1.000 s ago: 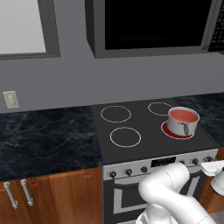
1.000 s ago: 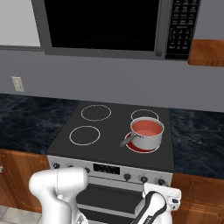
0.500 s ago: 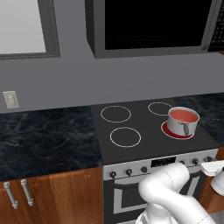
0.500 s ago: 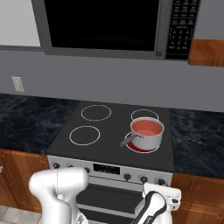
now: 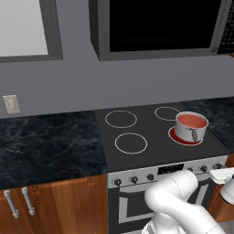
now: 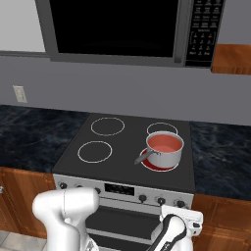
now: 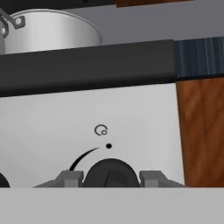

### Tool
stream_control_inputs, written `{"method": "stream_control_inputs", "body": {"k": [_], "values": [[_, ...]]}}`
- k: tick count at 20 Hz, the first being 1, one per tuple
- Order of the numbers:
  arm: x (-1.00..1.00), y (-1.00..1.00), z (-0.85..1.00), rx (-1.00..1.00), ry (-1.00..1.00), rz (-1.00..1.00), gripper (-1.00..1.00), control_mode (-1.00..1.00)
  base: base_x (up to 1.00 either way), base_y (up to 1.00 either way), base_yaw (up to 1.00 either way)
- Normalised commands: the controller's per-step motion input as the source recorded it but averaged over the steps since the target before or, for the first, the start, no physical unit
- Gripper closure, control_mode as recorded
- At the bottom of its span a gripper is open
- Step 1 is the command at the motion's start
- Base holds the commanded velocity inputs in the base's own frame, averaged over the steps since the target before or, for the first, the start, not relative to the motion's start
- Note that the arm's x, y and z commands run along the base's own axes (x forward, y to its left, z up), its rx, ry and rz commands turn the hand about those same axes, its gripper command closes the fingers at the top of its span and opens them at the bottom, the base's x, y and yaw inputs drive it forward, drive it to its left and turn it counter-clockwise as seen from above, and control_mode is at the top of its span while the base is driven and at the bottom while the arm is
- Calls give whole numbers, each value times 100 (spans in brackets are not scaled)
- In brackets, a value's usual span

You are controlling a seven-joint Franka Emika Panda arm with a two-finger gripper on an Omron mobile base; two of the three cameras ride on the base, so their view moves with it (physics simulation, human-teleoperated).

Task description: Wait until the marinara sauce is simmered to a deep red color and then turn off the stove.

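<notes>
The stove (image 6: 122,147) carries a steel pot (image 6: 165,152) on its lit front right burner; the marinara sauce (image 6: 164,142) inside reads salmon-red, arguably not yet deep. The gripper (image 7: 110,177) sits low at the stove's front panel, right end, directly facing a black knob (image 7: 109,173) lying dead ahead between its fingertips. Fingers are closed about the knob, apparently gripping it. Judgement: only a twist remains.

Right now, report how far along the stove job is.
Done: the gripper is lined up at a black knob on the stove front panel. In hand: waiting; the marinara sauce in the pot looks salmon-red, not deep red. Left: the burner under the pot glows red, so the knob needs turning off.
</notes>
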Motion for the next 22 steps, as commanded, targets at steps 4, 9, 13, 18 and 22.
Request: {"method": "stream_control_inputs", "body": {"k": [4, 9, 13, 18, 22], "values": [[0, 0, 0, 0, 0, 0, 100, -100, 0, 0, 0], [0, 0, 0, 0, 0, 0, 100, -100, 0, 0, 0], [0, 0, 0, 0, 0, 0, 100, -100, 0, 0, 0], [0, 0, 0, 0, 0, 0, 100, -100, 0, 0, 0], [0, 0, 0, 0, 0, 0, 100, -100, 0, 0, 0]]}}
